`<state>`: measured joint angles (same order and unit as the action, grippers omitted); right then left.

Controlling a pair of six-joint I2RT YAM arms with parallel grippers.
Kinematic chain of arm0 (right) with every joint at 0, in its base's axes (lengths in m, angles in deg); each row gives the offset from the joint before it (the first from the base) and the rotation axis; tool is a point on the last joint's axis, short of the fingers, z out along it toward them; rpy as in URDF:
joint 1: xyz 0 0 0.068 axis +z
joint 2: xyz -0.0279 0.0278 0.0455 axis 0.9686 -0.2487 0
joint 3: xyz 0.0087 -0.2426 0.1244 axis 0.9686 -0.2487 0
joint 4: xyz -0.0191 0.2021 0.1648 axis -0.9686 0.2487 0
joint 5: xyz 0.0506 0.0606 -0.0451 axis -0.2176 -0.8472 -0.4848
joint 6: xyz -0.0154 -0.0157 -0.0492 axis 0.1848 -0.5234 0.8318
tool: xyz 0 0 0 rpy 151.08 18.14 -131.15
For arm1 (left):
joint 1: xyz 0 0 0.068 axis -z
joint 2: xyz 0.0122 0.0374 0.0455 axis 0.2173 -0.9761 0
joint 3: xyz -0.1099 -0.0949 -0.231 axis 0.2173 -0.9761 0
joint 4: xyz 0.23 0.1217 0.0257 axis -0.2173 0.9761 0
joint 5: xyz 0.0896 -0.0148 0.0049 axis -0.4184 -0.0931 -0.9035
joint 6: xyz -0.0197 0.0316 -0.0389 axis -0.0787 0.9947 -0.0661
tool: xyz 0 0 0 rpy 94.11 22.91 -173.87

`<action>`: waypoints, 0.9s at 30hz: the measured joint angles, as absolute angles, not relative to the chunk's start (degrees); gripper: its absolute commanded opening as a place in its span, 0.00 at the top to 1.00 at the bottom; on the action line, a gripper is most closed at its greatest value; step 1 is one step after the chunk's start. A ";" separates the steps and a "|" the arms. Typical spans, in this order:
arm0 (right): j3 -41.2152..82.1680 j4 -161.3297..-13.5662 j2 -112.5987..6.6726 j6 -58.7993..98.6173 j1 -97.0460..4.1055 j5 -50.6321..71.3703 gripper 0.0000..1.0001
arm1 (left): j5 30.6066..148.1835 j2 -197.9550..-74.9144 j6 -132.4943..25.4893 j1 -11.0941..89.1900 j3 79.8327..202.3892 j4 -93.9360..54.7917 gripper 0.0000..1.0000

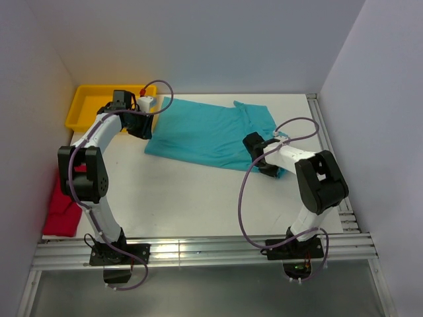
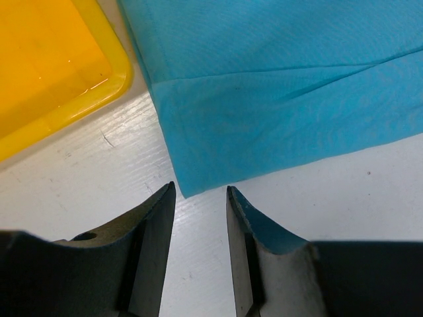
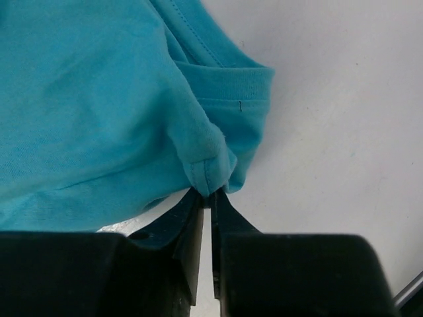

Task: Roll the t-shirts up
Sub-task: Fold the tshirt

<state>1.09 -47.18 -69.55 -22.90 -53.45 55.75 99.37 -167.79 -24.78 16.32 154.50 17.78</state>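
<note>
The teal t-shirt [image 1: 208,132] lies spread flat on the white table, folded lengthwise. My left gripper [image 1: 141,127] is open just short of the shirt's near left corner [image 2: 188,188], its jaws apart with bare table between them. My right gripper [image 1: 259,160] is shut on the shirt's hem [image 3: 210,177] at the near right corner, by a sleeve [image 3: 234,99]. The red t-shirt [image 1: 63,210] lies bunched at the table's left edge, beside the left arm.
A yellow tray [image 1: 89,105] stands at the back left, close to the left gripper; its rim also shows in the left wrist view [image 2: 79,92]. Grey walls enclose the table. A metal rail [image 1: 198,249] runs along the near edge.
</note>
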 measured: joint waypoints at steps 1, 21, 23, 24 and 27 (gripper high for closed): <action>1.09 -47.38 -69.55 -22.57 -53.53 55.64 0.90 | 99.37 -167.79 -24.75 16.32 154.57 17.80 0.58; 2.75 -48.38 -60.65 -10.90 -53.69 53.10 0.99 | 98.06 -167.09 -20.21 13.30 146.44 21.45 0.48; 2.77 -48.36 -60.57 -10.51 -53.71 52.99 1.00 | 99.02 -167.48 -20.54 12.23 146.85 21.36 0.48; 2.77 -48.36 -60.57 -10.38 -53.73 52.88 1.00 | 99.59 -167.96 -20.86 11.71 147.22 21.21 0.47; 2.80 -48.36 -60.57 -9.81 -53.75 52.64 1.00 | 101.30 -170.30 -22.81 10.44 148.58 20.11 0.47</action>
<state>2.80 -48.36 -60.57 -9.81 -53.75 52.64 101.30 -170.30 -22.81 10.44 148.58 20.11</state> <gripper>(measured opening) 0.085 0.530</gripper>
